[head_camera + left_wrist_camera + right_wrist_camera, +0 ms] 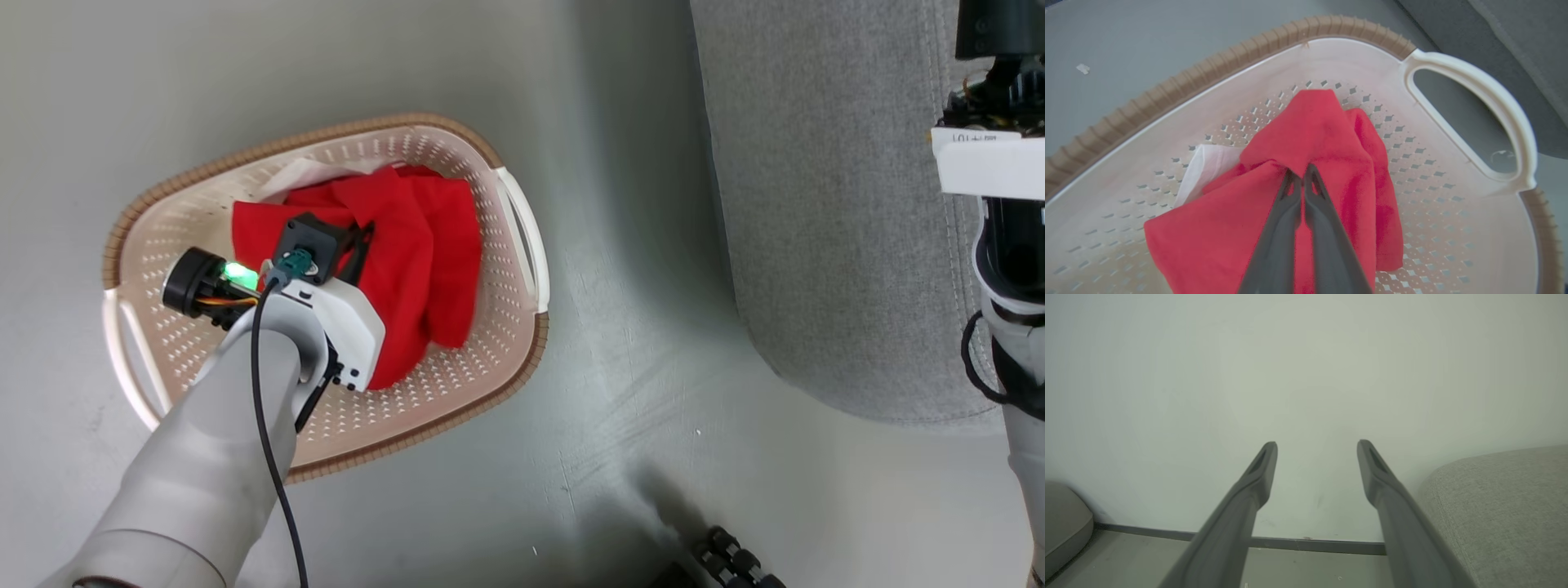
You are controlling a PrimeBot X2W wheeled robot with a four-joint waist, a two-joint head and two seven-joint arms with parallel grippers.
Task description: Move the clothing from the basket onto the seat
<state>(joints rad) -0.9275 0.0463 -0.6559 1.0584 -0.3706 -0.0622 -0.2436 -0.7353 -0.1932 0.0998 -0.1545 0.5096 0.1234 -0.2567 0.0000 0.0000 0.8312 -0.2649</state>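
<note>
Pinching clothing [1323,134] with left gripper [1301,171] inside basket [1167,90], handle [1474,77] beyond its tips. Holding right gripper [1316,447] spread and empty, seat [1506,506] at its right.

this is looking like a home-style living space, or a room set up as one: a large grey upholstered seat [816,204] with stitched seams is standing on a smooth pale grey floor [612,367], and a perforated laundry basket [269,151] is sitting on that floor near the seat's rounded corner, holding red clothing [424,245]. a plain pale wall [1306,375] is rising behind, with a dark skirting strip [1310,544] running along its foot and another grey cushioned piece [1061,522] showing at the floor's edge.
</note>
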